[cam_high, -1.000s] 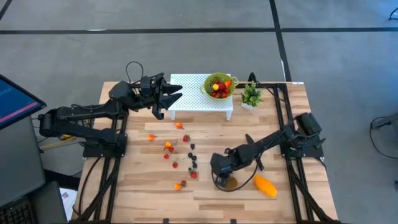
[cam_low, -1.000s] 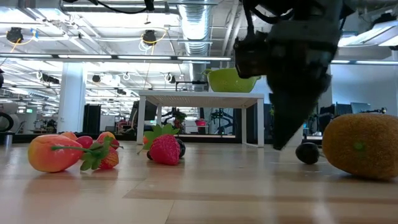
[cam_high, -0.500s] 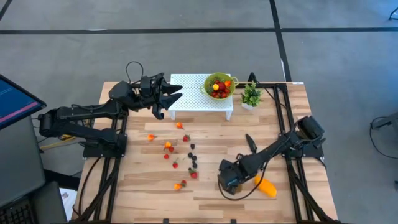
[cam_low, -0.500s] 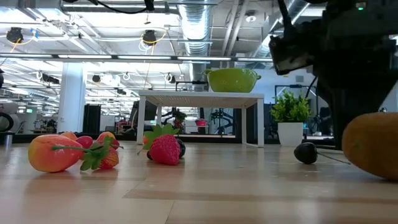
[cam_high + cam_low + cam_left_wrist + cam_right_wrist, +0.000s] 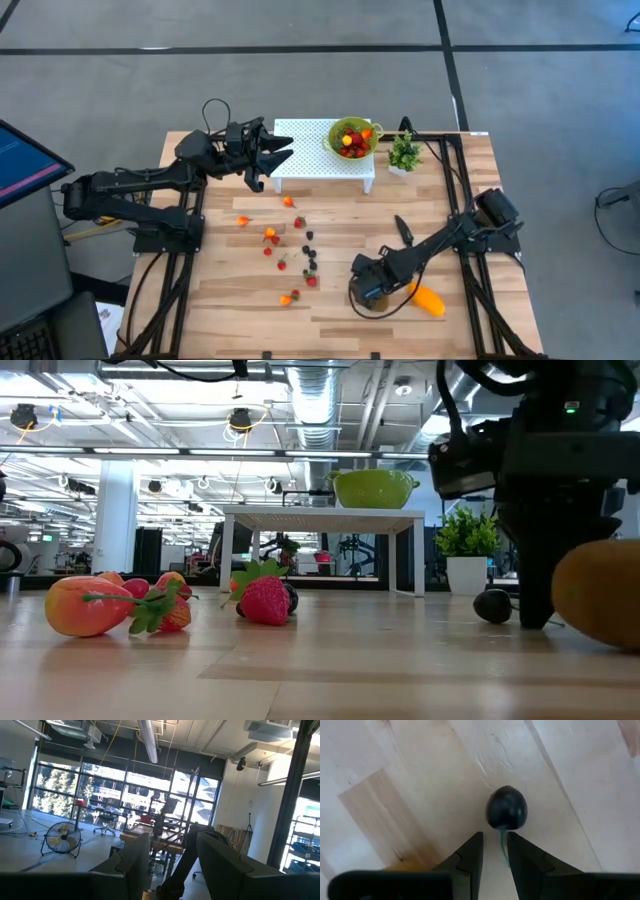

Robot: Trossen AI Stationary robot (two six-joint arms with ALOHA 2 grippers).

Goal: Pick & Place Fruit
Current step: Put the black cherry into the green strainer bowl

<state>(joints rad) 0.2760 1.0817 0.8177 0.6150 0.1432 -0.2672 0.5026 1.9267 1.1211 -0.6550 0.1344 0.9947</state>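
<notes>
My right gripper points down at the near right of the table, its fingers open by a narrow gap. A dark berry lies on the wood just beyond the fingertips. Its green stem runs into the gap. In the low view the fingertips reach down to the tabletop between this berry and the brown kiwi. The orange mango lies to the right. My left gripper hangs open and raised at the far left, with nothing between its fingers.
A green bowl of fruit stands on a small white table at the far middle. A potted plant is beside it. A black knife lies right of centre. Strawberries and other small fruit are scattered across the middle.
My right gripper has moved toward the table's near right and come down to the tabletop. Its wrist has rolled, and its fingers now stand over the dark berry's stem. In the low view the kiwi sits a little farther right than before.
</notes>
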